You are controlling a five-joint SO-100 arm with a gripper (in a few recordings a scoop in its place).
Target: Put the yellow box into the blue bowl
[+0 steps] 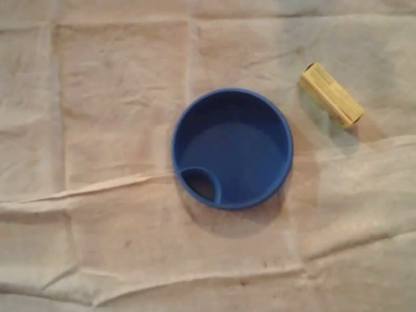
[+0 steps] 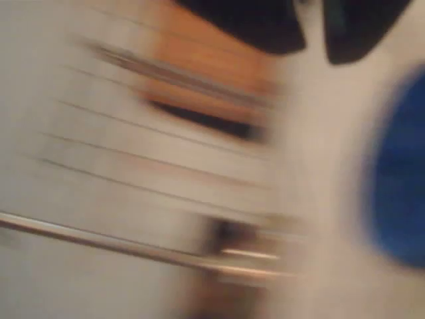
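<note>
Lying apart on creased cloth [image 1: 97, 130]: yellow box [image 1: 331, 94], blue bowl [image 1: 232, 148]; tool [image 2: 312, 33] blurred, state unclear.

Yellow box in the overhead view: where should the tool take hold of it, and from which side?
Take the yellow box at mid-length, across its two long sides, coming straight down from above. It lies flat on the cloth, slanting from upper left to lower right, apart from the blue bowl, with free room along both long sides.
</note>
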